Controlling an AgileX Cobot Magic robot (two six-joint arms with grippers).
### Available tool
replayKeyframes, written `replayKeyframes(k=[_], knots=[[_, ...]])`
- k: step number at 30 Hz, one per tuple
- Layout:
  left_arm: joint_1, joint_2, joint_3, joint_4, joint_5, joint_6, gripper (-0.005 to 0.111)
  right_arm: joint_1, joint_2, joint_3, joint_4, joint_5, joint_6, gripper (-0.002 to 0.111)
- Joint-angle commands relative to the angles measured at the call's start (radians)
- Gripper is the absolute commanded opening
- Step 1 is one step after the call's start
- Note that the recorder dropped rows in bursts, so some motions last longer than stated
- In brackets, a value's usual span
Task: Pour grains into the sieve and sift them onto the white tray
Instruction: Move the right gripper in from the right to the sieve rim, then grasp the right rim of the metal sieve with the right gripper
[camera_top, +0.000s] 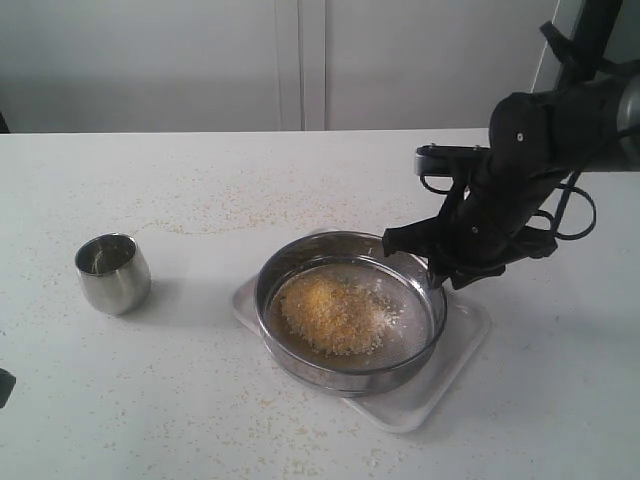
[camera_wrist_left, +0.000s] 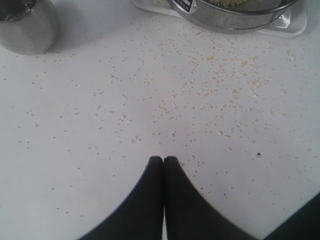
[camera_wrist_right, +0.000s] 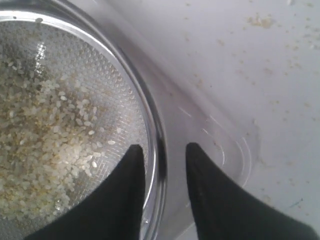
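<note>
**White tray (camera_top: 405, 408) carries the loaded sieve (camera_top: 300, 362); right end effector (camera_wrist_right: 162, 146) open at its rim**

Closest to you on the counter (camera_top: 200, 180) is the tray's near corner, with the sieve resting on the tray. The grains (camera_top: 335, 315) heap on the mesh, yellow-orange with whitish ones along the pile's 3 o'clock edge. Your right end effector straddles the sieve's 2 o'clock rim, one finger inside and one outside. Your left end effector (camera_wrist_left: 163, 159) is closed and empty over the counter, among spilled granules (camera_wrist_left: 215, 55). A steel cup (camera_top: 112, 272) stands upright at the sieve's 9 o'clock, well apart.
</note>
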Motion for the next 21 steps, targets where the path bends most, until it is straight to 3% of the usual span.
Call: replayKeyframes(k=[1,21], knots=[[-0.004,-0.007,-0.005,-0.014,0.014,0.0,0.0,0.002,0.026,-0.008,0.014,-0.012,0.008,0.031],[-0.004,-0.007,-0.005,-0.014,0.014,0.0,0.0,0.002,0.102,-0.008,0.016,-0.011,0.008,0.028]])
